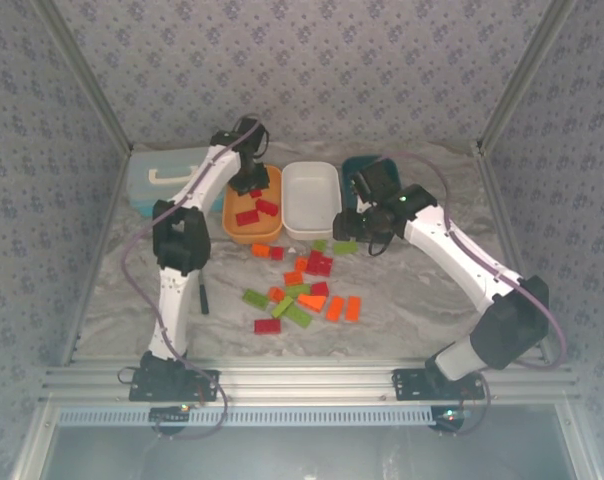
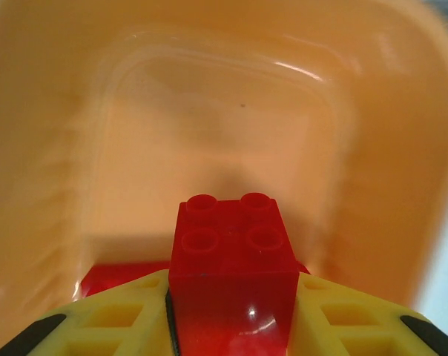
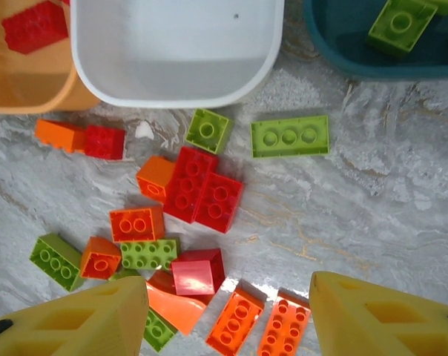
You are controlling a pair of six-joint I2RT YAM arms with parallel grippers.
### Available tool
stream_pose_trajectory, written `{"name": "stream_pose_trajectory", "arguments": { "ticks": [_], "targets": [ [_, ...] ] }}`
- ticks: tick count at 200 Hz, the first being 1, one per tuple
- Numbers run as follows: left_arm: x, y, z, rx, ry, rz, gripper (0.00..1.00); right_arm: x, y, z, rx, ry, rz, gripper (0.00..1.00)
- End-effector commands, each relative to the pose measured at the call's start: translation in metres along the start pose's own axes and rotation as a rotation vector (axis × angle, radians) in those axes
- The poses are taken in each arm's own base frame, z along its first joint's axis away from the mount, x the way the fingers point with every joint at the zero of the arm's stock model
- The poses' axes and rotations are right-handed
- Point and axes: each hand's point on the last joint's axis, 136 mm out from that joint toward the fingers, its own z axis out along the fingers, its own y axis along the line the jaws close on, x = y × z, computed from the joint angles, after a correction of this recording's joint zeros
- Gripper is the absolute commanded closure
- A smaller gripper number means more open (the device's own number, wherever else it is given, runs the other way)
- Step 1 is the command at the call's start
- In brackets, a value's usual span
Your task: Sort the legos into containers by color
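Yellow fingers (image 2: 113, 322) of the left claw (image 2: 234, 326) are seen pinching a red brick (image 2: 231, 245) by its smooth side walls, its studded face showing, above the orange tray (image 2: 380, 148). Beneath the work, a grey marbled table (image 1: 432, 320) is spread out. Toward its far edge three rounded plastic trays are lined up: the orange one, a white tray (image 1: 310, 200) and a teal tray (image 3: 343, 52). Red pieces are already lying in the first and several green bricks (image 3: 398, 26) in the last. The loose bricks (image 3: 202, 185), red, orange and lime, are scattered just in front of the trays, several of them touching. Over them the right claw (image 3: 228, 319) is held with its fingers spread wide and nothing between them. Each brick is judged light, hard and glossy, and so liable to slip. A grip across two opposite flat sides, as on the red brick, is thought surest. The jumbled ones may be better taken from the pile's edge first.
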Motion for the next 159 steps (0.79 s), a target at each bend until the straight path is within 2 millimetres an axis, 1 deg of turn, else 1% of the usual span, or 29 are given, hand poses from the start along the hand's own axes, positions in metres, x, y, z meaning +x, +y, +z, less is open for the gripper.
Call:
{"name": "stream_pose_trajectory", "arguments": {
  "ticks": [1,21,31,48,58,69,77,79,82,91,102,115,132,159],
  "targets": [
    [-0.001,0.006,-0.005,-0.028,0.013,0.026,0.6,0.029,0.004,0.017,0.002,0.108,-0.048,0.39],
    [0.003,0.008,0.005,-0.037,0.035,0.024,0.59,0.049,0.006,0.03,0.019,0.17,-0.093,0.39],
    [0.006,0.008,0.01,-0.035,0.048,0.021,0.56,0.06,0.003,0.035,0.042,0.198,-0.104,0.39],
    [0.01,0.008,0.013,-0.032,0.061,0.021,0.52,0.078,-0.015,0.04,0.13,0.258,-0.074,0.39],
    [0.011,0.007,0.011,-0.029,0.06,0.019,0.45,0.089,-0.025,0.039,0.17,0.297,-0.054,0.4],
    [0.008,0.004,0.005,-0.019,0.044,0.021,0.39,0.104,-0.033,0.036,0.189,0.338,-0.039,0.4],
    [0.007,0.0,0.0,-0.011,0.031,0.026,0.35,0.11,-0.034,0.033,0.193,0.364,-0.027,0.4],
    [0.006,0.0,-0.002,-0.01,0.026,0.024,0.34,0.121,-0.041,0.036,0.21,0.396,-0.024,0.4],
    [0.005,-0.001,-0.004,-0.007,0.021,0.024,0.33,0.127,-0.045,0.036,0.224,0.419,-0.02,0.4],
    [0.003,-0.004,-0.01,-0.003,0.006,0.027,0.3,0.141,-0.05,0.036,0.246,0.46,-0.017,0.4],
    [0.001,-0.007,-0.018,0.005,-0.009,0.026,0.29,0.153,-0.052,0.037,0.247,0.483,-0.02,0.4],
    [0.0,-0.01,-0.028,0.008,-0.027,0.025,0.27,0.16,-0.05,0.043,0.222,0.487,-0.008,0.4],
    [0.0,-0.015,-0.047,0.011,-0.059,0.034,0.26,0.168,-0.05,0.054,0.215,0.517,0.012,0.4],
    [0.013,-0.028,-0.079,0.025,-0.096,0.065,0.26,0.176,-0.05,0.068,0.211,0.532,0.004,0.4]
  ]
}}
